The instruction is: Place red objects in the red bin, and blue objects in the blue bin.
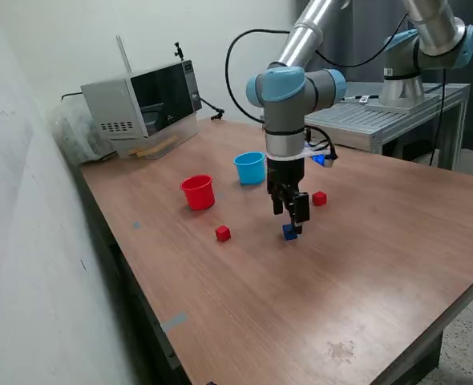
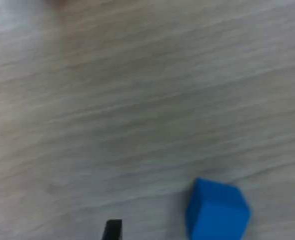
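My gripper [image 1: 289, 218] hangs straight down over the table, open, just above a dark blue cube [image 1: 289, 232]. In the wrist view the blue cube [image 2: 217, 212] lies on the wood between my gripper's [image 2: 208, 231] two spread fingertips, touching neither. One red cube [image 1: 223, 233] lies toward the exterior view's left of it, another red cube [image 1: 320, 198] toward the right, behind the gripper. The red cup [image 1: 198, 192] and the light blue cup [image 1: 250, 168] stand upright farther back. A second blue cube does not clearly show.
A microwave [image 1: 144, 104] stands at the table's back left corner. A metal bench with the arm's base [image 1: 397, 108] is at the back right. A wall runs along the exterior view's left.
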Controlling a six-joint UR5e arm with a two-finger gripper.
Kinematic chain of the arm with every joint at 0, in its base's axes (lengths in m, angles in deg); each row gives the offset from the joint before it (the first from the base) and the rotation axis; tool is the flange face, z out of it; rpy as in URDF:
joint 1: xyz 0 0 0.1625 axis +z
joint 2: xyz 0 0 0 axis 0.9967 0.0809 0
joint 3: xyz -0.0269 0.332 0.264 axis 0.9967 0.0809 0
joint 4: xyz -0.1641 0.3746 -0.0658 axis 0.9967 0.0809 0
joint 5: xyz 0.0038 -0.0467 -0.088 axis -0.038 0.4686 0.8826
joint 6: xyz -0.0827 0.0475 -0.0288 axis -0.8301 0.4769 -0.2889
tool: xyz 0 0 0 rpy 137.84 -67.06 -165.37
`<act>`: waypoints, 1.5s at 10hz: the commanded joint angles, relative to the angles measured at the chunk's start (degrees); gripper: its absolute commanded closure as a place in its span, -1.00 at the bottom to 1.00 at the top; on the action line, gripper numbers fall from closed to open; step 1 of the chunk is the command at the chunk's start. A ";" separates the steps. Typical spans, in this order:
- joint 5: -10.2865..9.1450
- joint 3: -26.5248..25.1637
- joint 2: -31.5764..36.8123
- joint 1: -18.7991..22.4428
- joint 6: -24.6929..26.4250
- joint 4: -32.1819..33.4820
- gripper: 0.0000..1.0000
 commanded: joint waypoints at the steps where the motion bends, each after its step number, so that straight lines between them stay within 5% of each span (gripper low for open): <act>1: -0.19 -0.13 0.12 2.08 -0.02 -0.03 -1.00; 2: -0.11 -0.13 0.12 2.17 -0.02 -0.03 1.00; 13: 0.16 -1.00 2.13 1.56 -2.04 -0.12 1.00; 14: 0.07 -1.35 3.10 1.56 -2.13 -0.12 -1.00; 15: -0.02 -1.88 3.72 1.56 -2.56 -0.12 -1.00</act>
